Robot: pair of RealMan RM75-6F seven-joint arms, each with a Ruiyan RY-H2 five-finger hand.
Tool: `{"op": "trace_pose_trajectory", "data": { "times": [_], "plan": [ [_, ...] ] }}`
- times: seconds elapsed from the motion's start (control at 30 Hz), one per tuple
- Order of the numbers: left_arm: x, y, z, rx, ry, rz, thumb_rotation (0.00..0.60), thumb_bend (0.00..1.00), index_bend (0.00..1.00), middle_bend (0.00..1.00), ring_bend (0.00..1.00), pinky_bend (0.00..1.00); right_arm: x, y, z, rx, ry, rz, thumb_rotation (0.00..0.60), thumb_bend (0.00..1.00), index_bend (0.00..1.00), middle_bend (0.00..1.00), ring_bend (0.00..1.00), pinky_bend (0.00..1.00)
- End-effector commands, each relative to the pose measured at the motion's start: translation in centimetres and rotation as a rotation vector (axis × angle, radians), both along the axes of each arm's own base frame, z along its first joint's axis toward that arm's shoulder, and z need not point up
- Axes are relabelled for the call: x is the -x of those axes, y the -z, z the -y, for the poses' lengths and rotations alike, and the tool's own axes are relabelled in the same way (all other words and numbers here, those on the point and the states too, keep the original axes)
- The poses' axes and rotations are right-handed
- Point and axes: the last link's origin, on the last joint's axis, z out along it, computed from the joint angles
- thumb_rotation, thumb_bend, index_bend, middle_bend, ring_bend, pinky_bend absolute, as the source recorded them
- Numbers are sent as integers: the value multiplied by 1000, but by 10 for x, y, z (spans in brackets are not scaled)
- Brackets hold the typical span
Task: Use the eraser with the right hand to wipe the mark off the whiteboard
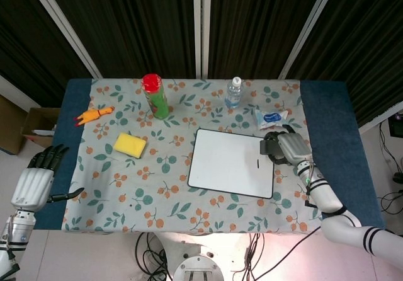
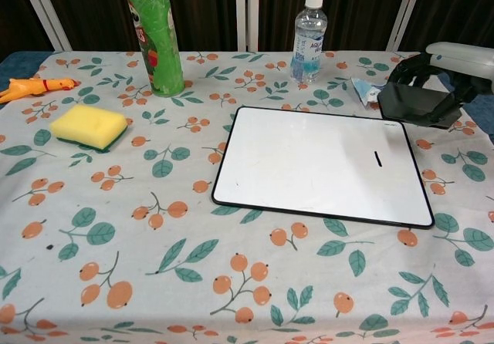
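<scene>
The whiteboard (image 1: 232, 162) (image 2: 320, 164) lies on the right half of the table, with a short black mark (image 1: 258, 163) (image 2: 377, 158) near its right edge. My right hand (image 1: 288, 147) (image 2: 454, 65) grips a dark eraser (image 1: 272, 146) (image 2: 413, 102) and holds it in the air above the board's far right corner, a little beyond the mark. My left hand (image 1: 34, 179) hangs off the table's left side with its fingers apart and nothing in it; the chest view does not show it.
A green can with a red lid (image 1: 154, 96) (image 2: 152, 34) and a water bottle (image 1: 233, 92) (image 2: 309, 37) stand at the back. A yellow sponge (image 1: 130, 145) (image 2: 89, 126), an orange toy (image 1: 93, 114) (image 2: 31, 88) and a blue-white packet (image 1: 272, 117) (image 2: 369, 89) lie on the cloth.
</scene>
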Motion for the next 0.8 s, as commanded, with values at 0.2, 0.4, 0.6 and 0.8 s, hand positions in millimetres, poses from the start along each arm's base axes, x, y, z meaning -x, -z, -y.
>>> {"op": "trace_pose_trajectory", "data": {
  "times": [0.2,0.4,0.6,0.8],
  "plan": [
    [5,-6,1,-23,-22,-5,244,60,101,81,63,163,-23,33,8,-47,13,-35,600,402,693,509,416,102],
    [7,-5,1,-14,-27,0,244,60,101,81,63,163,-28,43,7,-65,30,-44,600,416,698,515,425,100],
    [9,-4,0,-10,-29,6,241,60,101,82,63,163,-35,52,4,-66,28,-51,600,423,714,530,438,100],
    [11,-5,0,-11,-33,6,244,61,102,82,63,163,-36,60,3,-63,35,-68,600,423,726,544,443,96]
  ]
}}
